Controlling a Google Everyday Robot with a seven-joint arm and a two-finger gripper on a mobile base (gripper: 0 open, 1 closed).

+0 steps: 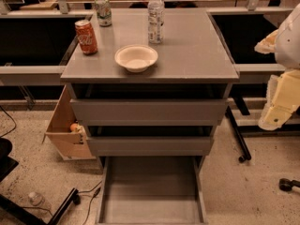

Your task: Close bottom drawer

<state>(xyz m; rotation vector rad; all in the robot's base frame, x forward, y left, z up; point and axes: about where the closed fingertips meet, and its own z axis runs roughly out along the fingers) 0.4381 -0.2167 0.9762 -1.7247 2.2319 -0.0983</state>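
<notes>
Drawers, three of them, stack under the top of a grey table [187, 46] that fills the middle of the camera view. The bottom drawer [151, 191] stands wide open, drawn out toward the camera just above the floor. Its grey floor and thin side walls are open to view, and its near end runs past the lower edge of the picture. Above it, the middle drawer [150, 146] and the top drawer [149, 111] show plain flat fronts, each with a dark gap over it.

Four things stand on the table. An orange can [86, 36] is upright near the left edge. A green and white can [103, 11] stands behind it, toward the back left corner. A clear water bottle [156, 15] with a white cap is upright toward the back. A white bowl [136, 57] sits near the front edge, in front of the bottle and to the right of the orange can.

The cream-coloured gripper [274, 116] hangs at the right edge of the view, beside the table higher than the table top. It is apart from the table and well above and to the right of the bottom drawer. Its jaws are open.

A cardboard box [63, 135] sits on the speckled floor [243, 196] to the left of the table, and a plastic bottle [37, 200] lies on the floor at the lower left.
</notes>
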